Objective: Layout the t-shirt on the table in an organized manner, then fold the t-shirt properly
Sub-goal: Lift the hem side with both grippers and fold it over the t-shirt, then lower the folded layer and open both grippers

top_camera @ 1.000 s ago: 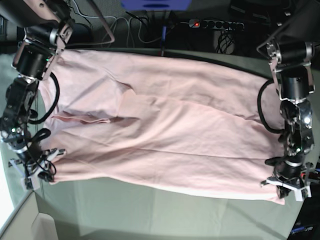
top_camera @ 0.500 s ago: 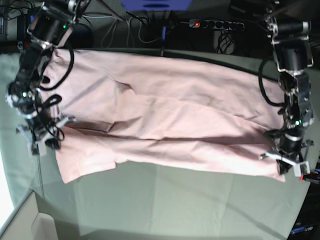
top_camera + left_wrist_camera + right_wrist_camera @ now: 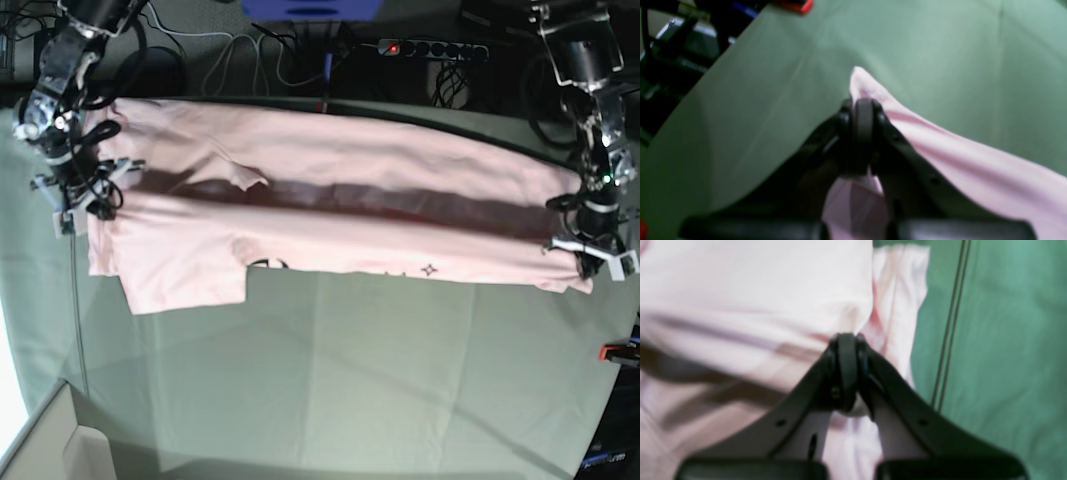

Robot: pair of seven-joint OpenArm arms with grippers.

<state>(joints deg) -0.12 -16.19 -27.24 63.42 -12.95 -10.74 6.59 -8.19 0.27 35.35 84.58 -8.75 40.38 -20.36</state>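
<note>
The pale pink t-shirt (image 3: 340, 190) lies stretched sideways across the far half of the table (image 3: 350, 380), doubled over lengthwise, with a shadowed gap between its layers. Bits of black lettering (image 3: 428, 269) peek out at its near edge. My left gripper (image 3: 592, 256), at the base view's right, is shut on a corner of the shirt; in the left wrist view the gripper (image 3: 862, 106) pinches pink cloth (image 3: 973, 160) above the green cover. My right gripper (image 3: 78, 200), at the left, is shut on the shirt's other end; the right wrist view shows the gripper (image 3: 846, 340) on the pink cloth (image 3: 756, 290).
A power strip (image 3: 430, 48) and cables lie behind the table's far edge. A red clamp (image 3: 615, 352) sits at the right edge and also shows in the left wrist view (image 3: 795, 4). A pale, smooth object stands at the near left corner.
Both grippers have moved toward the far side of the table, carrying the shirt's near edge up and over. The shirt now covers a narrower band, and black lettering has come into view.
</note>
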